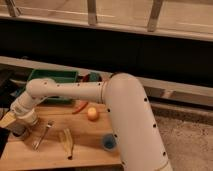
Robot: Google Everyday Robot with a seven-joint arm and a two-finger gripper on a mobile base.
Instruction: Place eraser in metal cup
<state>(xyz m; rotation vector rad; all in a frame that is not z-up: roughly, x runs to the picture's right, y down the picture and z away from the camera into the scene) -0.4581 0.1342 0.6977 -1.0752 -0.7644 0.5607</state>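
White arm's claw (11, 120) low at the wooden surface's (85, 145) left edge over the squat shiny metal cup (20, 133); claw partly open and opening; the small grey eraser's whereabouts can't be told; judged light, stiff, best pinched across its narrow sides.

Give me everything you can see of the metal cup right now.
The metal cup is a small, squat round cup, dull grey and metallic-looking, standing upright near the left end of the wooden table. Only its lower body shows; the gripper and the white wrist above hide its rim and inside, so what it holds cannot be seen. Whether the gripper touches it is unclear. A metal utensil lies just to the right, apart from it.
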